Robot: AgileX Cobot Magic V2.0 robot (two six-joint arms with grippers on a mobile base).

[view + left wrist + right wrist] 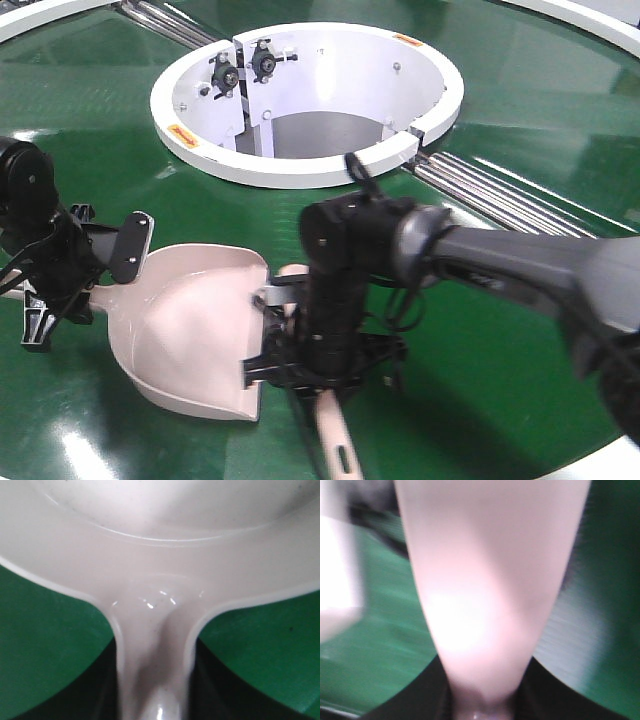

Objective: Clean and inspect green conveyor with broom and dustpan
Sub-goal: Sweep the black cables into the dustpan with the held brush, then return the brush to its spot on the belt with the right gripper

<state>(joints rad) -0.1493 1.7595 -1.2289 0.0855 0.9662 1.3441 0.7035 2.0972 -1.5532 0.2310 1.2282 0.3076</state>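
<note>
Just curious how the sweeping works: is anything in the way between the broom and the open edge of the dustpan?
Nothing visible. The right gripper holds the broom right beside the dustpan's open edge, with no object between them. The bristles themselves are hidden behind the right arm, so that spot cannot be checked.

Front view, upper centre: patch of plain grey floor (325, 135) seen through a round opening, its left part in shadow.

Above it and to the left: two black star-shaped knobs, left knob (226, 76) and right knob (264, 62). They sit close together, one on each side of a narrow vertical seam.

Two small orange labels lie flat: left label (183, 133) at left of centre, right label (407, 40) near the top. Print too small to read.

White curved border strip (45, 18) in the upper left corner. Similar strips in the upper right and lower right corners.
</note>
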